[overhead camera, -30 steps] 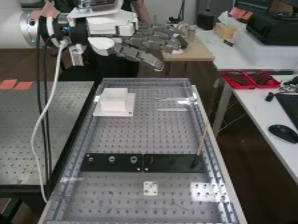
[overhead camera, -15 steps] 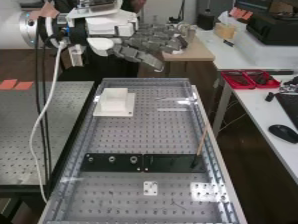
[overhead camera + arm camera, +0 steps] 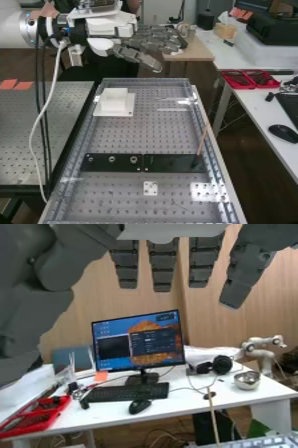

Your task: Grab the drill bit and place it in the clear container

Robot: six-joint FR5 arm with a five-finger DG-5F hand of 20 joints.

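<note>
Slender tan rod (image 3: 201, 139), long axis slanting right from flat black plate (image 3: 169, 163), hand (image 3: 148, 44) far left, spread wide, straight-fingered

The white block (image 3: 114, 98) stands beyond two black plates (image 3: 120, 168)

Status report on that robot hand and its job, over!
Hand open, empty, raised near the bench's far end. Drill bit: can't tell which item it is. Possible obstacle: thin stick tilted up from the black plate.
</note>
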